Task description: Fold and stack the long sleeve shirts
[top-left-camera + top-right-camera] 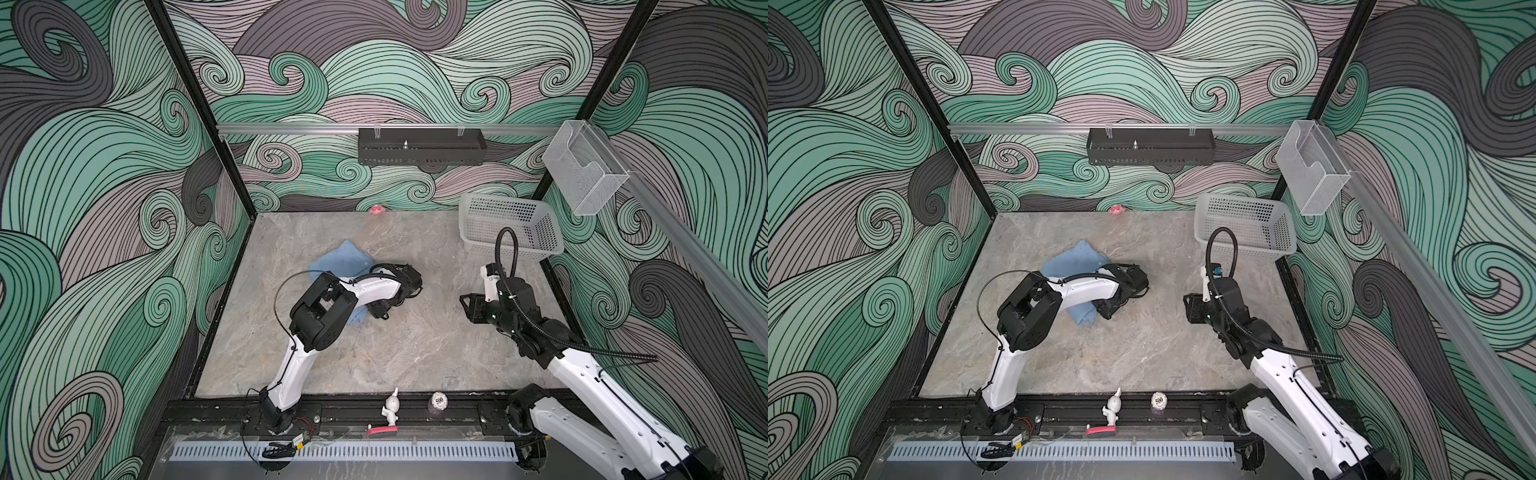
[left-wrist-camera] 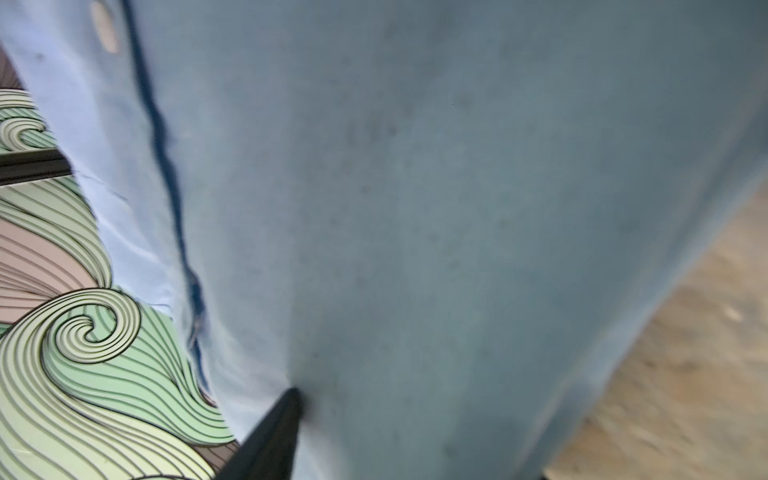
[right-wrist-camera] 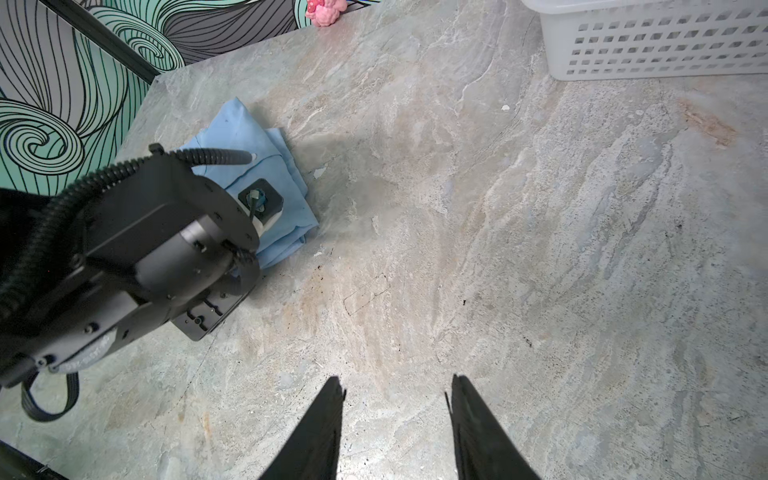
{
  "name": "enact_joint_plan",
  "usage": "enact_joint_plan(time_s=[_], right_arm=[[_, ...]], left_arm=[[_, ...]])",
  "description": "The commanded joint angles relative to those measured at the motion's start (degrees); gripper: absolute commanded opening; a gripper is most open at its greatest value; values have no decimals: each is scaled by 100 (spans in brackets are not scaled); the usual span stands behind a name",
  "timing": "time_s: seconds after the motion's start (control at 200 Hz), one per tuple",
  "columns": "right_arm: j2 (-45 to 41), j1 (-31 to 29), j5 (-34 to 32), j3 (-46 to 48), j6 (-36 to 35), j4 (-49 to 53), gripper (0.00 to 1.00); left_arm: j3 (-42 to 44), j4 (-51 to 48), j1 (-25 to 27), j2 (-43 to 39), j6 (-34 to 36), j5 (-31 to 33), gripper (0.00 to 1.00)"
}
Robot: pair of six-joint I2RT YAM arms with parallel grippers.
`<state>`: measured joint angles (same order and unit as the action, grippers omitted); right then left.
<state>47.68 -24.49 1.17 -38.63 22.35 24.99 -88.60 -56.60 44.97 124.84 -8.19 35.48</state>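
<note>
The light blue shirt lies bunched in loose folds on the table, at about 10 o'clock from the table's middle. Both top views show it partly hidden under the left arm. The left pincer is down at the shirt's 4 o'clock edge. In the left wrist view blue cloth fills nearly the whole picture. One black finger presses against it and the other is hidden behind the fabric, but this pincer is open, though I cannot tell whether it has hold of the cloth. A pale button shows near a seam.

The right pincer is at about 3 o'clock from the table's middle, well apart from the shirt. Its jaws stand partly open with bare table between them — it holds nothing.

The white perforated basket stands in the 1 o'clock corner, and a small pink object lies at 12 o'clock against the back wall.
</note>
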Motion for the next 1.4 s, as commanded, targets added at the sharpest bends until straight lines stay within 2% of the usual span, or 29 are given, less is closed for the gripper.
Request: enact_joint_plan(time_s=[0.0,0.18,0.28,0.38,0.525,0.62,0.745,0.84,0.941,1.061,1.201,1.271,1.396], right_arm=[[-6,31,77,20,-115,-77,44],[51,41,183,46,-78,-97,44],[37,41,249,75,-38,-127,44],[39,45,241,99,-29,-122,44],[31,55,196,63,-52,-101,44],[-28,73,55,5,-89,-31,45],[-109,133,-191,-93,-143,79,45],[-113,209,-324,-226,-190,170,45],[-125,295,-367,-374,-246,259,45],[-124,383,-372,-548,-308,330,46],[10,445,-338,-748,-419,398,46],[118,462,-260,-793,-433,401,46],[395,472,-49,-821,-407,358,49]], left_arm=[[247,114,-255,945,192,-1533,49],[-23,74,-505,1179,272,-1920,26],[-129,57,-561,1194,291,-1864,0],[-142,48,-551,983,326,-1832,0],[-79,92,-295,167,365,-2363,0],[-149,34,15,-475,441,-3119,0],[-447,-114,428,-1096,505,-4685,0],[-789,-127,519,-1482,465,-5898,0],[-992,223,491,-2013,235,-6662,0],[-654,1252,104,-2536,-335,-7444,0],[388,2783,-839,-2790,-1296,-8228,0],[826,3255,-1294,-2630,-1591,-8409,0],[1210,3266,-1762,-1839,-1663,-8361,0]])
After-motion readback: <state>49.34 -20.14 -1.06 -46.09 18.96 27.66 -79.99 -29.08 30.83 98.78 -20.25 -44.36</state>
